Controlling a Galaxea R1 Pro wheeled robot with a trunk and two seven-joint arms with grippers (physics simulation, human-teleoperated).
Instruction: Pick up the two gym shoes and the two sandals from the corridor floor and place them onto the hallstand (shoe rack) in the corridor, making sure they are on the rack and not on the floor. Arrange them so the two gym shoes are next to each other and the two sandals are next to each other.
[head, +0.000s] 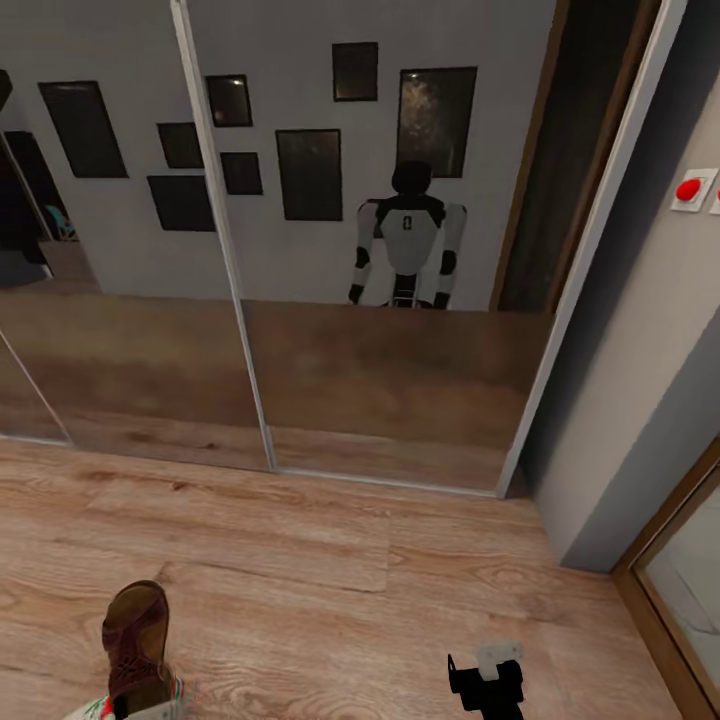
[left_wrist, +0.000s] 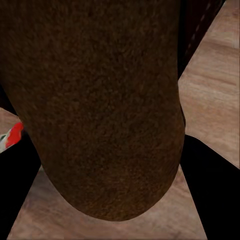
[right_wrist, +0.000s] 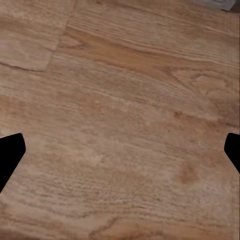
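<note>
Left end effector (left_wrist: 107, 165) clamped around a brown sandal (left_wrist: 95, 100), dark fingers (left_wrist: 210, 185) flanking it. Right end effector (right_wrist: 120, 150) spread wide, fingertips (right_wrist: 10, 152) far apart, pointing down low.

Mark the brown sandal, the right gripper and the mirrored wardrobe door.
brown sandal (head: 135, 640), head view, on its footbed.
right gripper (head: 487, 688), head view, between its fingertips.
mirrored wardrobe door (head: 400, 380), head view, on its glass.

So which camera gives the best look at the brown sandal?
The head view: the sandal shows its whole outline there, low on the left. The left wrist view has it too close, just brown surface between dark fingers. The right wrist view looks at floor.
</note>
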